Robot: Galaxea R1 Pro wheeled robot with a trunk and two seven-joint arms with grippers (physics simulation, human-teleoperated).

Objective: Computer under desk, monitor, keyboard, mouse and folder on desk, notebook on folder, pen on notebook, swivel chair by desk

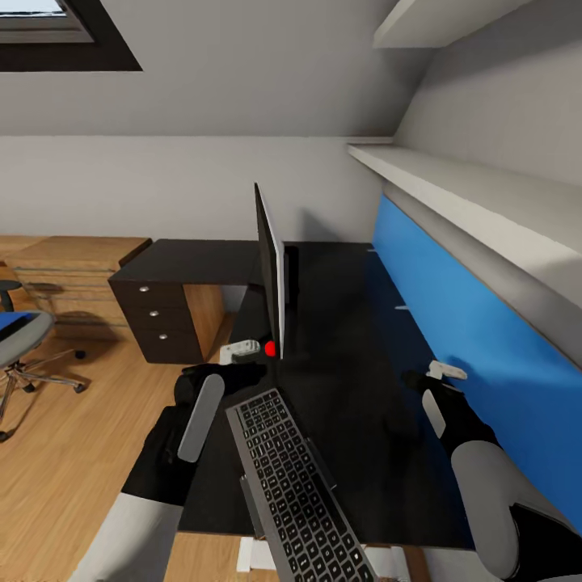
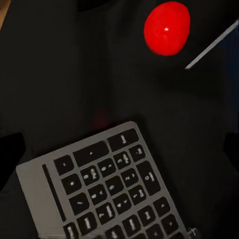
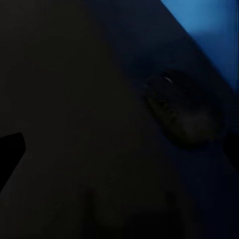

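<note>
On the black desk the monitor stands edge-on, its red dot low at the near corner. In front of it the silver-grey keyboard lies diagonally, its near end past the desk's front edge. My left gripper hovers open over the keyboard's far end. My right gripper is open above the desktop; the dark mouse lies just ahead of it beside the blue wall panel. No computer shows under the desk. At the left edge the swivel chair carries the blue folder.
A black drawer block holds up the desk's left wing. Beyond it a light-wood drawer unit lines the wall. A blue wall panel and a white shelf run along the desk's right side. Wood floor lies between me and the chair.
</note>
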